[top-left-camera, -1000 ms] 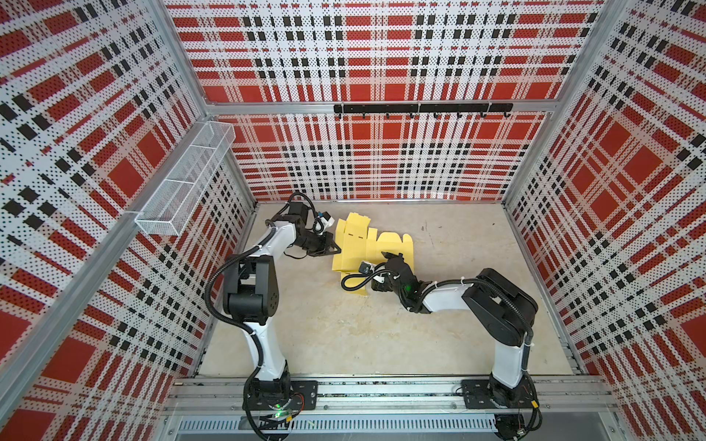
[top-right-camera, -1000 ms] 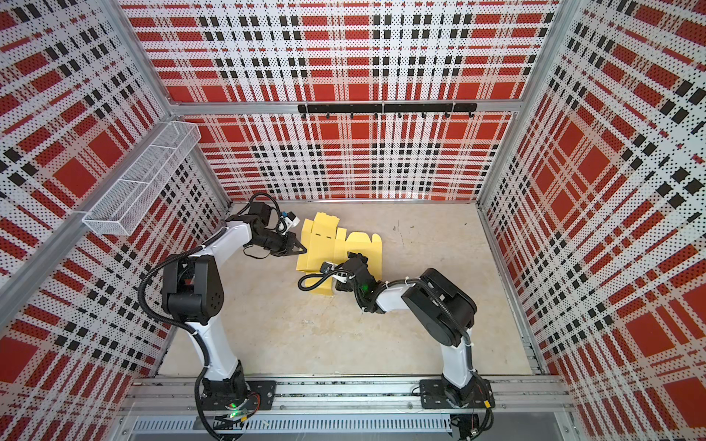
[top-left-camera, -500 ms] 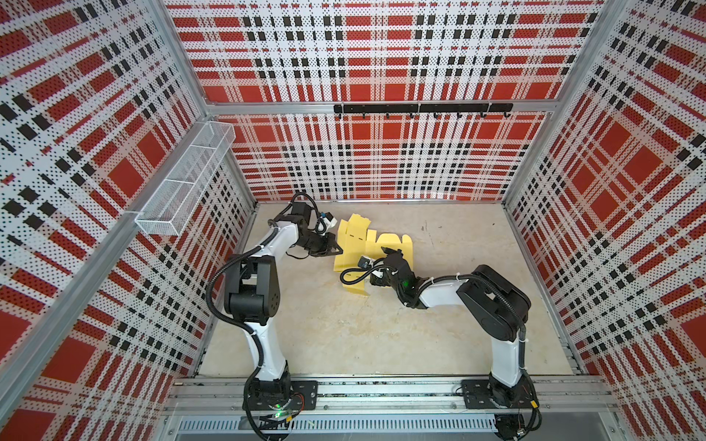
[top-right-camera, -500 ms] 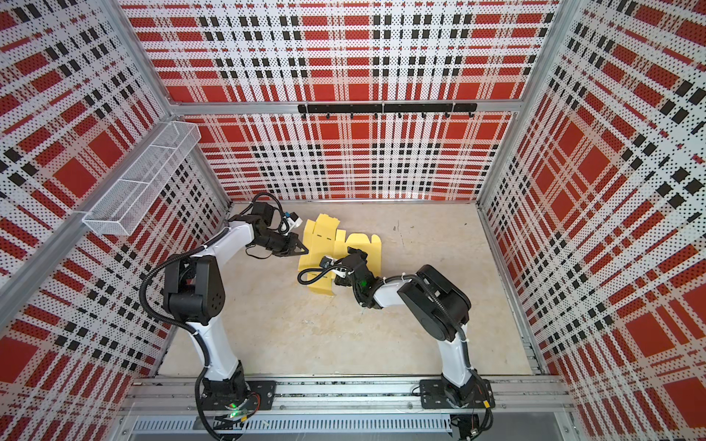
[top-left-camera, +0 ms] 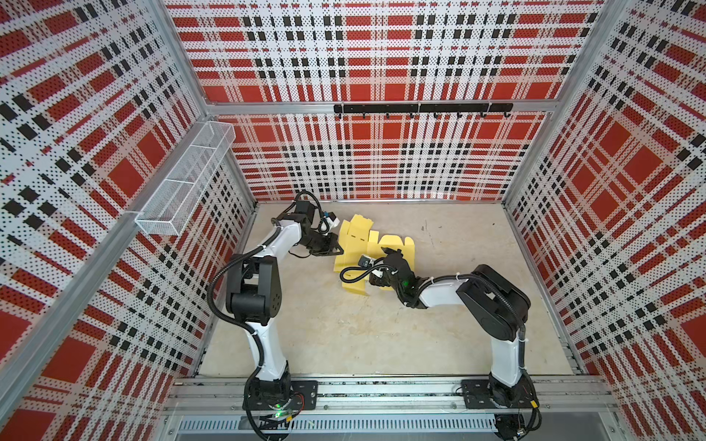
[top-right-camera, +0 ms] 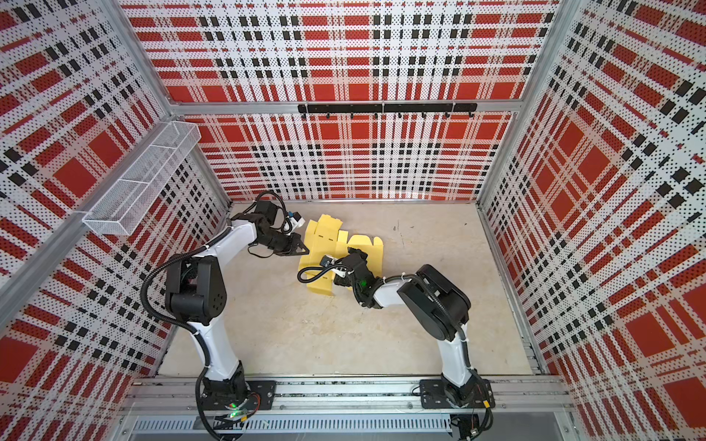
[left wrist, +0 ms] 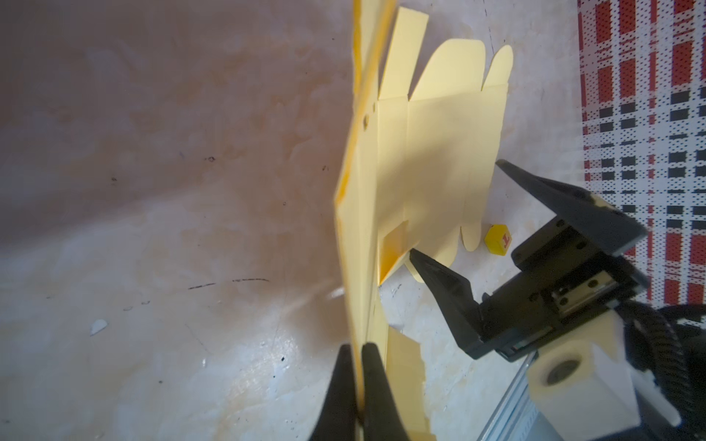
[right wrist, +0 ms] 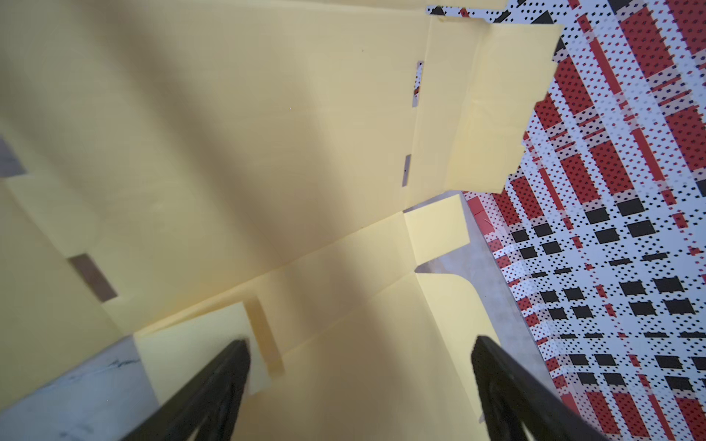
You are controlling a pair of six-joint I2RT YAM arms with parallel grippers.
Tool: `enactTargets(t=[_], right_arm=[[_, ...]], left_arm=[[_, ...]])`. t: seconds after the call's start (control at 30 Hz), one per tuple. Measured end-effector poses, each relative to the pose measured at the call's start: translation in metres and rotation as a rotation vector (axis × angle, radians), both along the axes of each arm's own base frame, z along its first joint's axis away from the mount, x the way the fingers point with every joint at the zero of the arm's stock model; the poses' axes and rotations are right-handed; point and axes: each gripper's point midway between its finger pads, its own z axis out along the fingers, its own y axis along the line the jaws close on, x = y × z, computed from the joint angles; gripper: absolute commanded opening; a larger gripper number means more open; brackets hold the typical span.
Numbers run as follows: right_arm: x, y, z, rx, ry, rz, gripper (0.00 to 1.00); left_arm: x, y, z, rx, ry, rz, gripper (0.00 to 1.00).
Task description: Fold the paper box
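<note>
Pinching the paper box [left wrist: 439, 152] edge — left gripper [left wrist: 357, 349] clamped, right gripper [right wrist: 359, 343] spread (over its panel).

The left black fingers [left wrist: 340, 389] pinch the edge of the pale yellow cardboard paper box [left wrist: 439, 152]. Its far flaps lie on the pale table [left wrist: 172, 229]. The right black fingers [left wrist: 443, 282] are spread wide, one tip by a small flap.

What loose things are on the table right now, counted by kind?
paper box: 1
cube: 1
total: 2
</note>
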Motion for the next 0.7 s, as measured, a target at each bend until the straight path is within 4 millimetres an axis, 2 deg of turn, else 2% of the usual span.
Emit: enactTargets(t=[0.1,0.3,0.4,0.5,0.7], right_arm=[[-0.006,-0.009,0.019,0.051,0.037,-0.013,0.93],[-0.004,-0.043,0.091,0.324,0.107,-0.102,0.9],[0.0,-0.066,0.117,0.488,0.172,-0.18,0.89],[0.01,-0.087,0.132,0.656,0.282,-0.271,0.84],[0.025,-0.11,0.159,0.973,0.534,-0.427,0.72]], left_arm=[[0.006,-0.005,0.013,0.069,-0.057,-0.034,0.0],[0.02,-0.01,0.045,0.159,-0.181,-0.092,0.03],[0.028,-0.013,0.054,0.231,-0.239,-0.146,0.04],[0.036,-0.021,0.052,0.349,-0.314,-0.251,0.04],[0.034,-0.053,0.033,0.561,-0.413,-0.507,0.05]])
